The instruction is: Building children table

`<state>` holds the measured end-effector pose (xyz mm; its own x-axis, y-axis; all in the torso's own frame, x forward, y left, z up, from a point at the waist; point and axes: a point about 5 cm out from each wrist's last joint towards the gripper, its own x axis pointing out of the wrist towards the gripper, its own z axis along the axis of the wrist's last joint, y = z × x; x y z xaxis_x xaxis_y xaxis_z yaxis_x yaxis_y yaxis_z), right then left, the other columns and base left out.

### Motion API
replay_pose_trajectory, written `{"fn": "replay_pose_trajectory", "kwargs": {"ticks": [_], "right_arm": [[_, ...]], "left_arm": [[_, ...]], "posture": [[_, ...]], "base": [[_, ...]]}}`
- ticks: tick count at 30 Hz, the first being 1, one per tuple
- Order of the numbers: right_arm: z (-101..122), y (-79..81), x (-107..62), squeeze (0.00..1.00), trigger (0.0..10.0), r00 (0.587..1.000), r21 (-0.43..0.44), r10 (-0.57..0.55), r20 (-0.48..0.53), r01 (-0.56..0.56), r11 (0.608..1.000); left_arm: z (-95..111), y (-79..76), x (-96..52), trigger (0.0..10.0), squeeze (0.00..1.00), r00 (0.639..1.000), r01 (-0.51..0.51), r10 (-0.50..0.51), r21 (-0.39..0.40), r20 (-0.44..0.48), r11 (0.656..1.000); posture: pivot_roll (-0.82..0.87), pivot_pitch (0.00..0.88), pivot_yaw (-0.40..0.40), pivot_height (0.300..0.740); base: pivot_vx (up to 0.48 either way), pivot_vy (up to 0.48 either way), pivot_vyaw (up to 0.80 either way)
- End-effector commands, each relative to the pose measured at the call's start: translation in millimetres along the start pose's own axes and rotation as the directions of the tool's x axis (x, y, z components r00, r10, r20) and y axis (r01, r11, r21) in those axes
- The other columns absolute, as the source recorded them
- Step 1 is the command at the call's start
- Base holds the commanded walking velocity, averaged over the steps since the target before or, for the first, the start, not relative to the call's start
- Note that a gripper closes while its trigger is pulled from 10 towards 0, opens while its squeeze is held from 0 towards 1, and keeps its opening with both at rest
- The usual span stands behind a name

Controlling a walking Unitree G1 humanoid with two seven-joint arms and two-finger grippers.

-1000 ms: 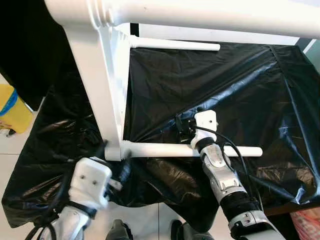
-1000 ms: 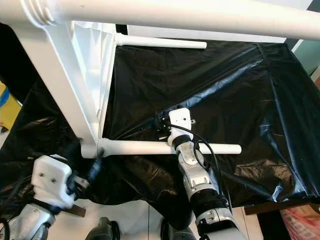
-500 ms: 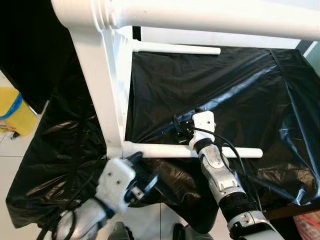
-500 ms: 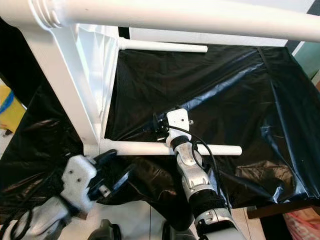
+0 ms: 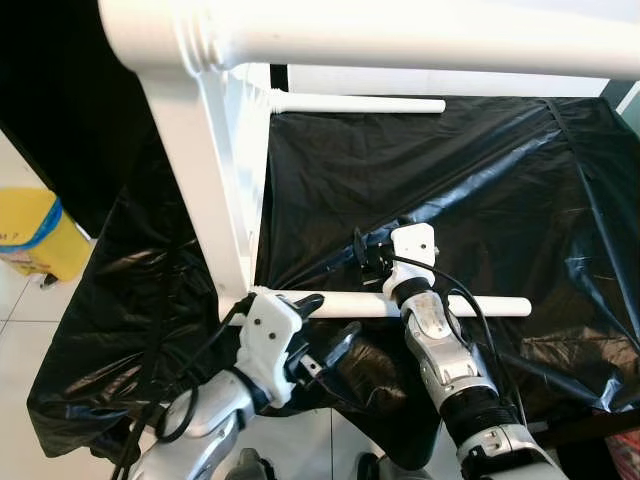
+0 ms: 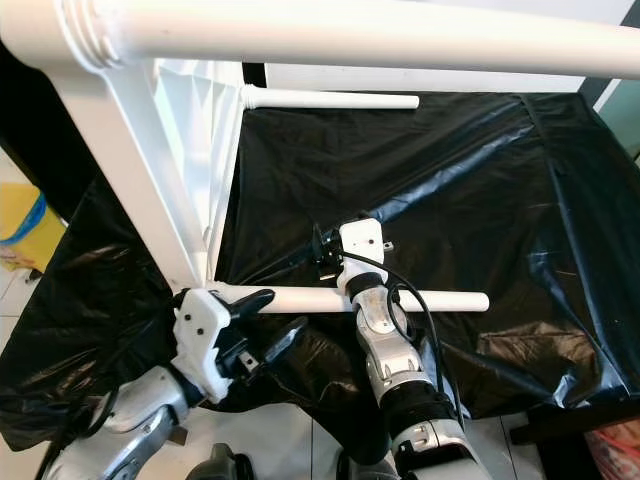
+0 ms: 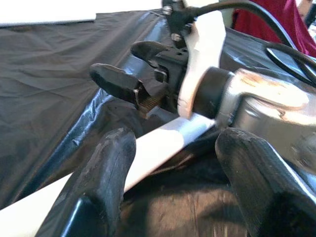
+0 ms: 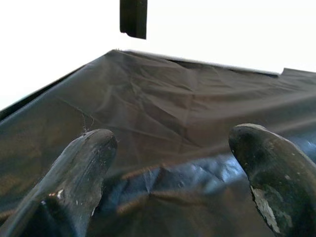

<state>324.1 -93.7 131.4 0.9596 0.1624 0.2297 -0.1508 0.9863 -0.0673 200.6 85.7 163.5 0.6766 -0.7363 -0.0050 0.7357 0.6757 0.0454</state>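
A: Where is the white wooden children's table frame (image 5: 200, 190) in the head view?

B: It fills the upper left of the frame, lying on its side on the surface covered in crinkled black plastic sheeting (image 5: 450, 170). One thick round white leg (image 5: 400, 35) runs across the top edge; a thinner white round leg (image 5: 400, 304) lies across the middle of the frame, and another thin white leg (image 5: 360, 103) lies across the upper centre.

A: And the left end effector (image 5: 320, 325)?

B: Lower centre-left, just at the near end of that middle leg. Its black fingers (image 7: 98, 182) are spread apart, and in the left wrist view the white leg passes between them without being pinched.

A: The right end effector (image 7: 123, 74)?

B: It sits at the centre of the frame, just above the same leg. Its fingers (image 8: 79, 168) are parted with nothing between them, over the black sheeting.

A: Anything else?

B: A yellow plastic bin (image 5: 35, 235) stands on the pale tiled floor (image 5: 15, 330) at the left edge.
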Motion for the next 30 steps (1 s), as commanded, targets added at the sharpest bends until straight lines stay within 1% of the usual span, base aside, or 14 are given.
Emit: {"fn": "replay_pose_trajectory", "kwargs": {"ticks": [1,2,4,6,7,8,9,12,13,17,18,22,23,30], "right_arm": [[-1,-4.6,-3.7,0.0,10.0,1.0,-0.007,-0.023,0.004,0.023,1.0],[-1,-4.6,-3.7,0.0,10.0,1.0,-0.007,-0.023,0.004,0.023,1.0],[-2,-7.6,-6.4,0.0,10.0,0.999,-0.012,-0.034,0.002,0.034,0.999],[-2,-7.6,-6.4,0.0,10.0,0.999,-0.012,-0.034,0.002,0.034,0.999],[-1,-9.3,-6.8,0.0,10.0,0.999,-0.016,-0.037,0.003,0.037,0.999],[-1,-9.3,-6.8,0.0,10.0,0.999,-0.016,-0.037,0.003,0.037,0.999],[-1,-11.3,-6.9,0.0,10.0,0.999,-0.021,-0.038,0.004,0.038,0.999],[-1,-11.3,-6.9,0.0,10.0,0.999,-0.021,-0.038,0.004,0.038,0.999],[-1,-13.0,-6.7,0.0,10.0,0.999,-0.026,-0.038,0.006,0.038,0.999],[0,-14.9,-6.1,0.0,10.0,0.999,-0.033,-0.037,0.007,0.037,0.999],[0,-15.3,-5.3,0.0,10.0,0.999,-0.035,-0.037,0.007,0.037,0.999],[0,-15.5,-4.6,0.0,10.0,0.999,-0.038,-0.038,0.008,0.038,0.999],[1,-18.5,-4.1,0.0,10.0,0.998,-0.041,-0.061,0.011,0.062,0.997],[2,-27.3,-4.4,0.0,10.0,0.992,-0.048,-0.127,0.019,0.128,0.991]], "left_arm": [[-7,-4.2,2.6,10.0,0.0,0.997,0.075,-0.075,-0.018,-0.025,0.997],[-7,-4.2,2.6,10.0,0.0,0.997,0.075,-0.075,-0.018,-0.025,0.997],[-9,-4.5,8.4,10.0,0.0,0.997,0.072,-0.073,-0.07,-0.009,0.995],[-9,-4.5,8.4,10.0,0.0,0.997,0.072,-0.073,-0.07,-0.009,0.995],[-10,-4.1,11.6,10.0,0.0,0.998,0.063,-0.063,-0.105,0.004,0.992],[-10,-4.1,11.6,10.0,0.0,0.998,0.063,-0.063,-0.105,0.004,0.992],[-10,-4.3,15.4,10.0,0.0,0.998,0.062,-0.061,-0.144,0.013,0.988],[-10,-4.3,15.4,10.0,0.0,0.998,0.062,-0.061,-0.144,0.013,0.988],[-10,-5.6,19.8,10.0,0.0,0.997,0.072,-0.07,-0.167,0.019,0.983],[-7,-9.3,28.4,10.0,0.0,0.995,0.101,-0.098,-0.187,0.029,0.977],[-7,-10.2,34.2,10.0,0.0,0.994,0.112,-0.108,-0.17,0.03,0.979],[-7,-10.7,40.1,10.0,0.0,0.993,0.119,-0.116,-0.146,0.029,0.982],[-6,-6.7,46.5,10.0,0.0,0.995,0.094,-0.091,-0.126,0.028,0.988],[-7,3.1,57.9,10.0,0.0,1.0,0.011,-0.009,-0.073,0.026,0.997]], "posture": [[0.05,0.121,-0.005,0.74],[0.05,0.121,-0.005,0.74],[0.04,0.121,-0.009,0.74],[0.04,0.121,-0.009,0.74],[0.03,0.12,-0.012,0.74],[0.03,0.12,-0.012,0.74],[0.03,0.123,-0.021,0.74],[0.03,0.123,-0.021,0.74],[0.03,0.123,-0.025,0.74],[0.03,0.125,-0.03,0.74],[0.03,0.124,-0.031,0.74],[0.03,0.124,-0.031,0.74],[0.03,0.12,-0.028,0.74],[0.02,0.119,-0.023,0.74]], "base": [[0.0,0.0,0.0],[0.0,0.0,0.0],[0.0,0.0,0.0],[0.0,0.0,0.0],[0.0,0.0,0.0],[0.0,0.0,0.0],[0.0,0.0,0.0],[0.0,0.0,0.0],[0.0,0.0,0.0],[0.0,0.0,0.0],[0.0,0.0,0.0],[0.0,0.0,0.0],[0.0,0.0,0.0],[0.0,0.0,0.0]]}}
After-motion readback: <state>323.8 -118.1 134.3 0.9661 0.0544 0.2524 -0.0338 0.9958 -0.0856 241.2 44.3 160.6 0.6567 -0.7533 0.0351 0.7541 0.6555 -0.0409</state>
